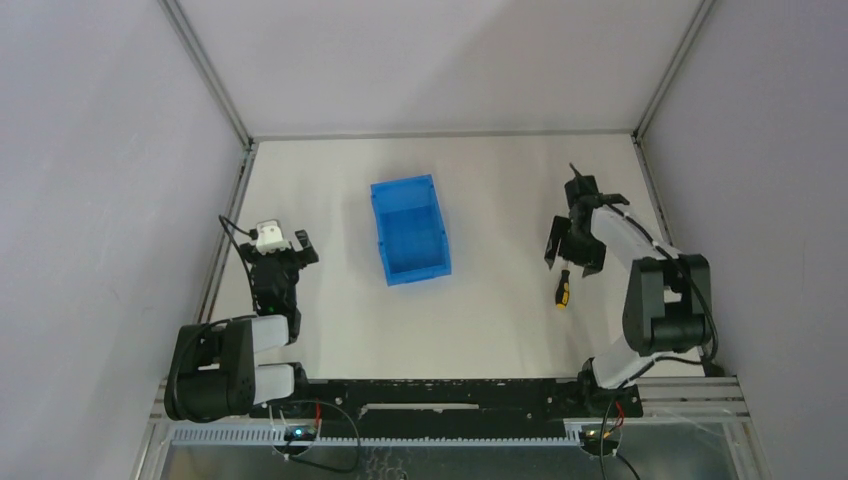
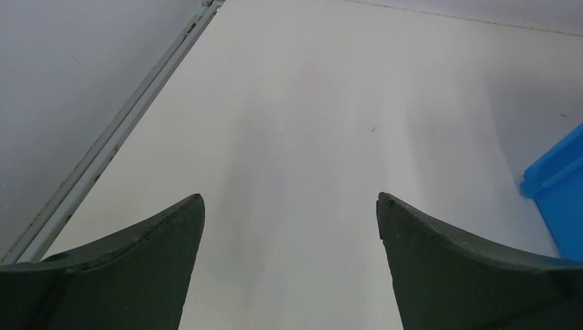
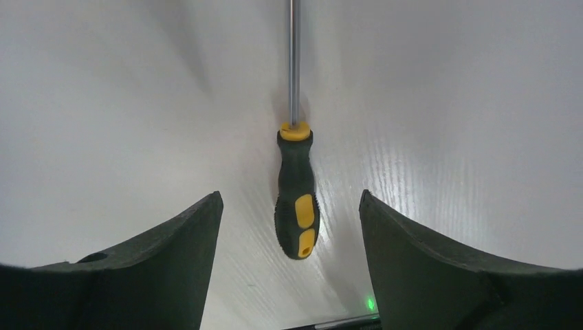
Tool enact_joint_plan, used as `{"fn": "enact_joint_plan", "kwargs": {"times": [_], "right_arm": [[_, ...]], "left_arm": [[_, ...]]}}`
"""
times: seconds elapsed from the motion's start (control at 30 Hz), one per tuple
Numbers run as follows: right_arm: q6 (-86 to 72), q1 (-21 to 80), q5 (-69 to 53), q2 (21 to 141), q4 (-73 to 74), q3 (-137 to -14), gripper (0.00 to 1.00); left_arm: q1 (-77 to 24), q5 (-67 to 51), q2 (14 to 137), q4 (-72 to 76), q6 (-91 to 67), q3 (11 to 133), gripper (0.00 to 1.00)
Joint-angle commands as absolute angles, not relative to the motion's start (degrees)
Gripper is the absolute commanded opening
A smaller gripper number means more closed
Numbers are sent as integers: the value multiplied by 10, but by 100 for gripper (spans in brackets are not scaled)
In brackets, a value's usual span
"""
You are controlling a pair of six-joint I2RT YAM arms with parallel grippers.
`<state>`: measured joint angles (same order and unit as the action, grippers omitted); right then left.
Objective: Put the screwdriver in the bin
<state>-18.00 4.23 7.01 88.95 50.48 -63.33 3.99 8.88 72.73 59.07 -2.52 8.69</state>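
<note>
The screwdriver [image 1: 563, 291] lies flat on the white table at the right, with a yellow-and-black handle [image 3: 297, 199] and a thin shaft [image 3: 294, 62] pointing away from the arm bases. My right gripper [image 1: 572, 254] hovers just above it, open and empty. In the right wrist view the gripper [image 3: 291, 197] has its jaws to either side of the handle, not touching it. The blue bin [image 1: 410, 230] stands empty mid-table, left of the screwdriver. My left gripper [image 1: 290, 250] is open and empty, left of the bin; it [image 2: 289, 199] shows only bare table between its jaws, and the bin's corner [image 2: 560, 185] shows at the right edge.
Grey enclosure walls with metal frame rails [image 1: 225, 240] bound the table on the left, back and right. A black rail [image 1: 440, 392] with cables runs along the near edge between the arm bases.
</note>
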Motion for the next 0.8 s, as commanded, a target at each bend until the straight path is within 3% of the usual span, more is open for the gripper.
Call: {"fn": "enact_joint_plan", "kwargs": {"times": [0.0, 0.17, 0.27, 0.33, 0.77], "right_arm": [[-165, 34, 42, 930, 444, -608, 78], [-155, 23, 24, 996, 408, -589, 51], [-139, 16, 16, 1017, 402, -594, 24], [-131, 8, 18, 1030, 423, -619, 0], [-153, -3, 122, 1039, 654, -984, 0]], "left_arm": [[38, 95, 722, 609, -16, 109, 100], [38, 94, 721, 609, -16, 108, 100], [38, 95, 721, 609, -16, 108, 100], [38, 94, 721, 609, -16, 108, 100], [38, 94, 721, 609, -16, 109, 100]]}}
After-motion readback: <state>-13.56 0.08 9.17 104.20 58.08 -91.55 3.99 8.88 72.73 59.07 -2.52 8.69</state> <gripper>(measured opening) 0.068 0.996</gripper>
